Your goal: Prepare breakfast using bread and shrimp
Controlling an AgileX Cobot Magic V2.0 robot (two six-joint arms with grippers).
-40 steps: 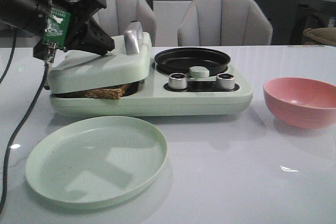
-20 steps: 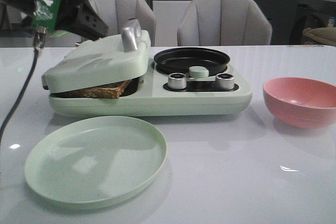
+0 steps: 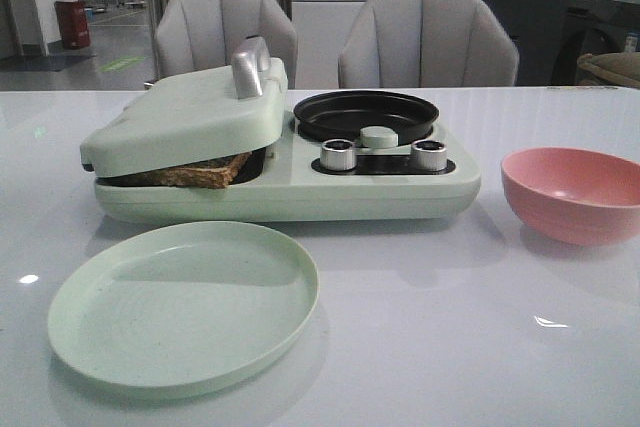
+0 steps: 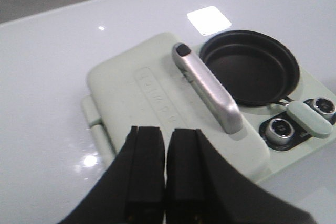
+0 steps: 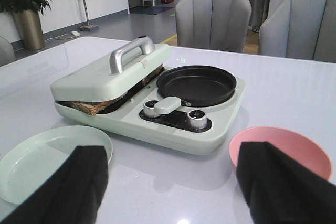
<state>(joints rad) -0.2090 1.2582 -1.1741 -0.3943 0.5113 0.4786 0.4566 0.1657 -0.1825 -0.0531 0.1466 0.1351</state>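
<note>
The bread (image 3: 190, 172) lies inside the pale green breakfast maker (image 3: 285, 162), its brown crust edge showing under the lid (image 3: 185, 117), which rests slightly ajar on it. Beside the lid sits the black round pan (image 3: 365, 115), with two silver knobs (image 3: 338, 154) in front. A green plate (image 3: 185, 302) lies on the counter (image 3: 450, 327) before the appliance; a pink bowl (image 3: 572, 194) stands apart on the robot's right. The left claw (image 4: 166, 174) has drawn back from the lid, fingers pressed together, holding nothing. The right claw (image 5: 173, 187) is spread wide, empty.
</note>
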